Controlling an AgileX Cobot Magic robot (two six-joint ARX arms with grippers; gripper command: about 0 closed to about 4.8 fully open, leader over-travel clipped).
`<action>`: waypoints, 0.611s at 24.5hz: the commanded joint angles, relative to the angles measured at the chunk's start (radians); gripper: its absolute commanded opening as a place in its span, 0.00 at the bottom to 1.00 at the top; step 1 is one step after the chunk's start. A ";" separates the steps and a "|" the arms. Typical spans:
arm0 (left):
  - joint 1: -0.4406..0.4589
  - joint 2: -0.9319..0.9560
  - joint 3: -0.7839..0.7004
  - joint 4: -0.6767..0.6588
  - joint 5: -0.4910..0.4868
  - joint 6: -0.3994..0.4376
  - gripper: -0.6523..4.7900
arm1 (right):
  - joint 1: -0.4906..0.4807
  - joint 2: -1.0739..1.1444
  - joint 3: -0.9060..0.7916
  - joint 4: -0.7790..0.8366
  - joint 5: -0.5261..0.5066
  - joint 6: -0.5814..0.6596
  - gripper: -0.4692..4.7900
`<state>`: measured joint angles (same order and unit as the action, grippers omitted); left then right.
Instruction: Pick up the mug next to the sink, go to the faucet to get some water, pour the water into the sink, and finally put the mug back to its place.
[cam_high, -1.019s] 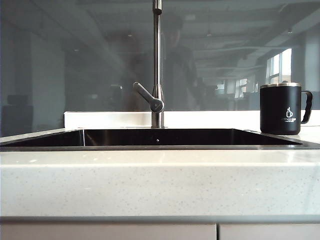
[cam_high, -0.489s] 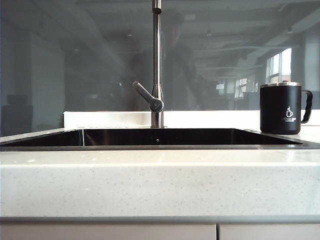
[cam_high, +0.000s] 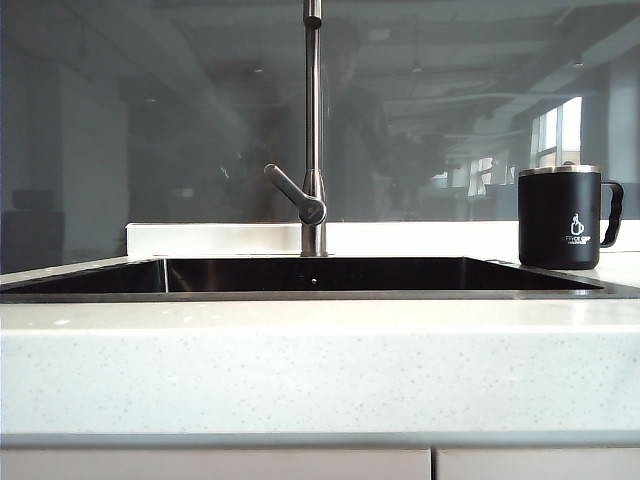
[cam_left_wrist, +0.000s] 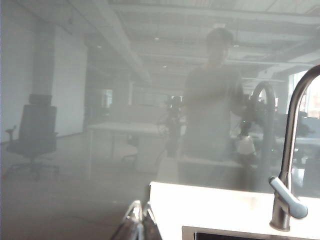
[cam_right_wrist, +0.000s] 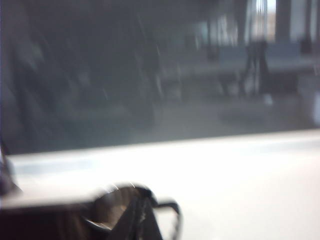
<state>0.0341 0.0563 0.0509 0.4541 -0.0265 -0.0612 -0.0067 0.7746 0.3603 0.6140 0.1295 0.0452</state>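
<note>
Mug (cam_high: 560, 217) at right edge of exterior frame, upright on pale speckled surface (cam_high: 320, 365), just beside right end of sink (cam_high: 300, 276), handle turned toward frame's right edge, logo facing camera. Untouched, nothing near it in exterior view. Also visible in right wrist view as blurred dark rim and handle (cam_right_wrist: 135, 212) at bottom of frame, close below camera.

Sink spanning middle of exterior frame, basin dark, no water seen. Faucet (cam_high: 314, 130) rising at centre behind basin, lever (cam_high: 295, 195) angled to left, no stream running; seen again at right edge of left wrist view (cam_left_wrist: 287, 165).

Neither arm showing in exterior view. Left gripper (cam_left_wrist: 136, 225) only a sliver at bottom centre of left wrist view, fingers drawn together, holding nothing, facing glass wall and back ledge (cam_left_wrist: 220, 207), well apart from mug. Right gripper (cam_right_wrist: 139, 220) at bottom of right wrist view, heavily blurred, fingers closed and empty, tips overlapping mug rim in picture; contact not judged, too smeared.

Progress: start of task. Nothing done yet, mug not picked up. Left to do: fingers must part before grasp, then lift mug, carry under faucet, fill, tip into sink, return to spot beside sink. Right gripper likely the one for pickup, being nearest mug.
</note>
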 joint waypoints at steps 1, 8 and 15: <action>0.001 0.074 0.002 0.048 0.009 -0.001 0.11 | -0.069 0.245 0.059 0.034 -0.037 0.000 0.16; 0.001 0.283 0.011 0.195 0.052 0.000 0.11 | -0.197 0.709 0.063 0.481 -0.200 -0.001 0.48; 0.002 0.608 0.014 0.511 0.072 0.000 0.11 | -0.233 0.986 0.181 0.647 -0.349 -0.001 0.50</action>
<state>0.0338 0.6323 0.0586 0.8921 0.0422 -0.0612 -0.2390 1.7580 0.5232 1.2316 -0.1692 0.0444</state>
